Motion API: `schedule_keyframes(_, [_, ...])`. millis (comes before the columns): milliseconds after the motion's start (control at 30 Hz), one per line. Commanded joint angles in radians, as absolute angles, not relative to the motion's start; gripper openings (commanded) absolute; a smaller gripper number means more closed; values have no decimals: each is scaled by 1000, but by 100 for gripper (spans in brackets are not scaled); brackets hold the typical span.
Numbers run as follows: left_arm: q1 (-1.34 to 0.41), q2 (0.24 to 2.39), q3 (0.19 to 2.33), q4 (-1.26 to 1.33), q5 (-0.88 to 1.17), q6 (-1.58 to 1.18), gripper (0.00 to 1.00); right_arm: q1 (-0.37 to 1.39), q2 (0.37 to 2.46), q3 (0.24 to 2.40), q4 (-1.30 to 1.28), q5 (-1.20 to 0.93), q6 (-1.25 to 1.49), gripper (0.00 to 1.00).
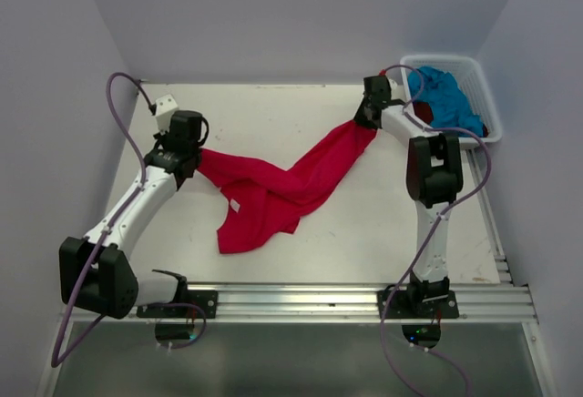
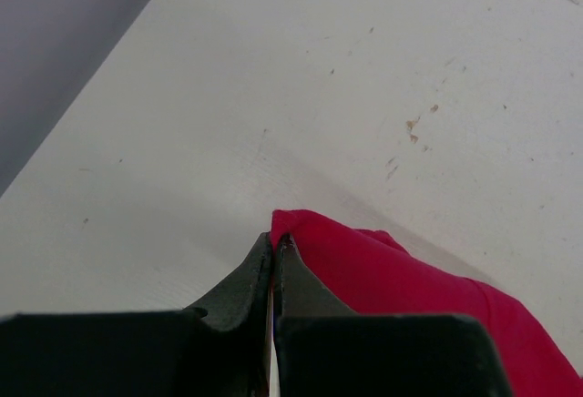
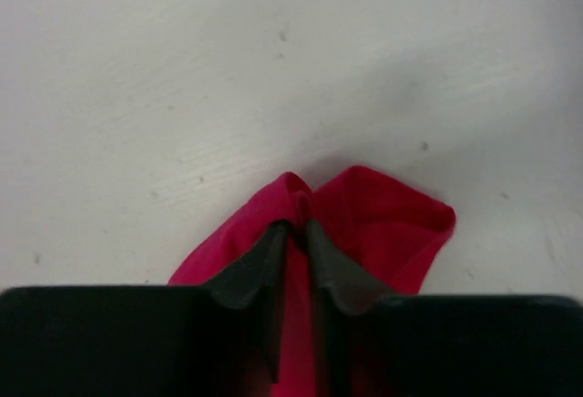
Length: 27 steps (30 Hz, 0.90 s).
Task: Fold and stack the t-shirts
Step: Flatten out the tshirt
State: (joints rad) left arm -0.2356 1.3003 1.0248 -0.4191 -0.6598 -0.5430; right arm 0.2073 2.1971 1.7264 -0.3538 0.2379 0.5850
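Note:
A bright red-pink t-shirt (image 1: 273,192) is stretched across the table between both arms, its middle sagging in a rumpled heap toward the front. My left gripper (image 1: 187,156) is shut on its left end; in the left wrist view the fingertips (image 2: 275,240) pinch the cloth edge (image 2: 401,274). My right gripper (image 1: 367,117) holds the far right end. In the right wrist view its jaws (image 3: 299,224) stand barely parted around a pinched-up fold of the shirt (image 3: 383,215). A turquoise t-shirt (image 1: 442,96) lies crumpled in the basket.
A white plastic basket (image 1: 478,83) stands at the back right corner, just right of my right arm. Grey walls close in the table at the back and on both sides. A metal rail (image 1: 301,299) runs along the near edge.

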Motion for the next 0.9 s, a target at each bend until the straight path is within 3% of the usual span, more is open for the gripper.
schedule_keyframes(0, [-227,1261,1026,-385,-698,-581,0,173,2232,1790,-177,-201,502,28])
schedule_keyframes(33, [-227,1259,1026,-385,-695,-583,0,175,2214,1764,-149,-257,488,72])
schedule_keyframes(133, [-227,1259,1026,-388,-673,-586,0,173,2119,1649,-71,-316,463,90])
schedule_keyframes(300, [-227,1238,1015,-379,-634,-586,0,175,1942,1456,-5,-287,439,89])
schedule_keyframes(433, [-227,1226,1011,-388,-606,-592,0,207,1807,1395,-92,-236,396,75])
schedule_keyframes(533, [-227,1213,1002,-382,-589,-591,0,291,1735,1361,-182,-42,348,67])
schedule_keyframes(633, [-227,1207,1000,-388,-572,-594,0,354,1727,1362,-284,70,342,59])
schedule_keyframes(867, [-227,1166,1002,-400,-546,-594,0,409,1784,1316,-420,181,405,57])
